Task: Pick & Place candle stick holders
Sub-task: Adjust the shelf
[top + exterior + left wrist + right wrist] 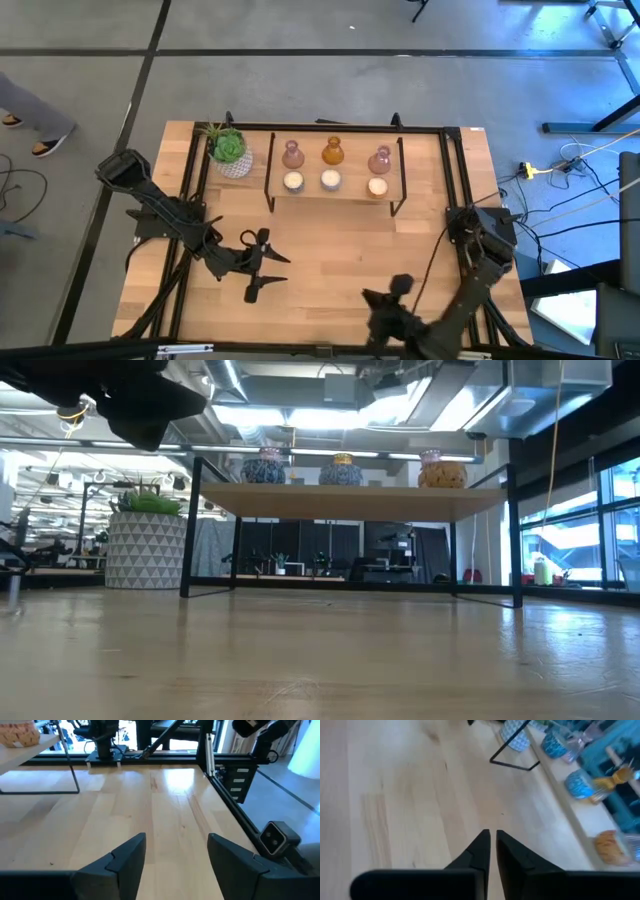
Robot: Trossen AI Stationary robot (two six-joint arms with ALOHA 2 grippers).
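Here, your 6 candle stick holders all sit on the little shelf (335, 195) at the far side of the tabletop (330, 260). In the back row of the shelf you have a pink holder (292, 154), an amber holder (333, 152) and another pink holder (380, 160). Just in front of them stand 2 blue holders and an orange-brown one: one (293, 181) in front of the first pink one, one (330, 179) in front of the amber one, and one (377, 186) in front of the other pink one. A green plant in a white pot (229, 152) stands on the tabletop just beside the shelf, on the left arm's side.

Your left claw (268, 264) hangs over the bare wood, well in front of the shelf on the plant's side. Its 2 fingers (131, 855) stand apart with a clear gap, and nothing is between them.

Your right claw (492, 840) is in front of the shelf too, nearer the table's front edge. Its fingers are almost touching, with only a thin slit between them, and it has hold of nothing.
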